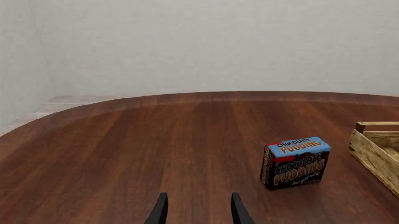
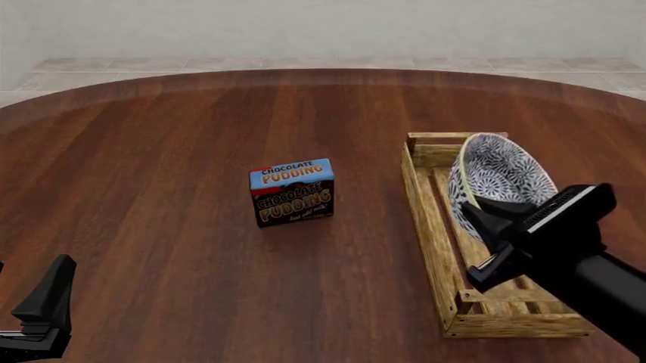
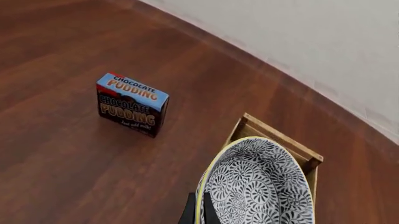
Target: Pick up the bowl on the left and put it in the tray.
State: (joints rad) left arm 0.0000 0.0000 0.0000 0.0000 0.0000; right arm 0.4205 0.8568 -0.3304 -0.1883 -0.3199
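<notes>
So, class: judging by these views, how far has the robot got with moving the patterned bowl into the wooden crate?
Done: the blue-and-white floral ceramic bowl is lifted and carried over the light wooden slatted tray. In hand: the right gripper pinches its yellowish rim, holding it tilted on edge. Left: lower and release. The left gripper is open and holds nothing; the chocolate pudding box stands apart.

The right gripper [image 2: 474, 214] is holding the bowl [image 2: 500, 181] tilted on its edge, directly over the far half of the tray [image 2: 429, 227]. The pudding box [image 2: 292, 191] is sitting on the table [image 2: 162, 166] off to that gripper's left (well apart from the tray). The left gripper [image 2: 45, 302] is hanging near the table's front edge, the box lying ahead of it and to its right.
</notes>
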